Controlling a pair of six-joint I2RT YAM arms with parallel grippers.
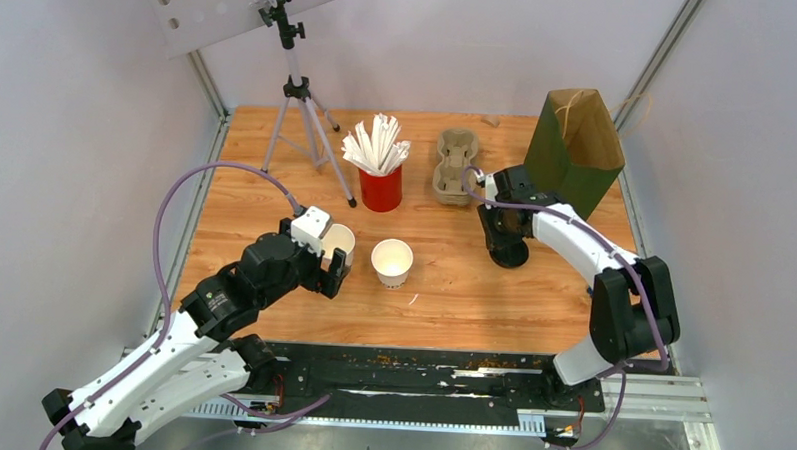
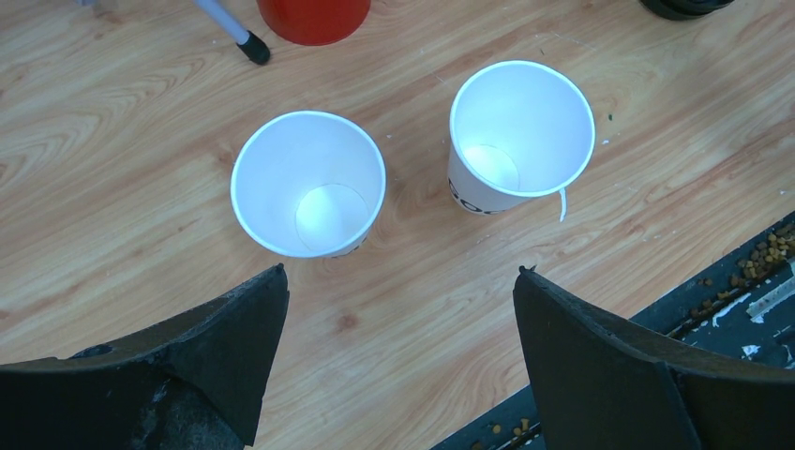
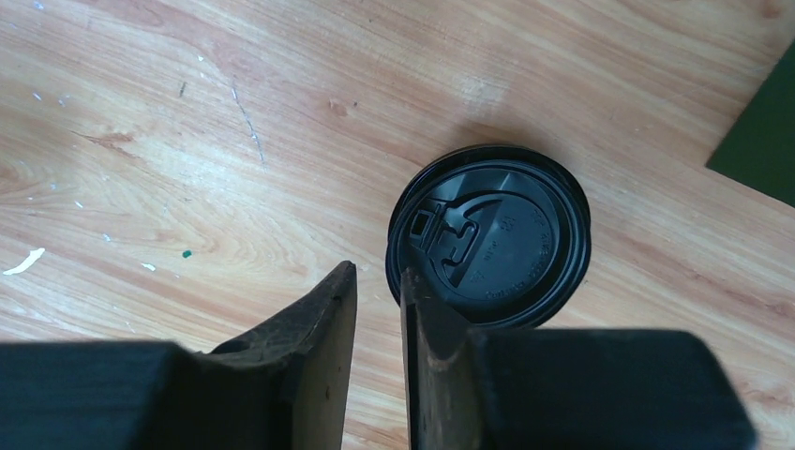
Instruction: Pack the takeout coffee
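Note:
Two white paper cups stand upright, lidless and empty, on the wooden table: one at the left and one to its right, with dark print on its side. My left gripper is wide open just short of the left cup, touching nothing. A black plastic lid lies flat on the table at mid right. My right gripper hangs over the lid's left rim. Only a narrow gap shows between its jaws, with nothing in it.
A red cup of white straws stands behind the cups, with a beige pulp tray to its right. A green paper bag stands open at the back right. A tripod stands at the back left, one foot near the red cup.

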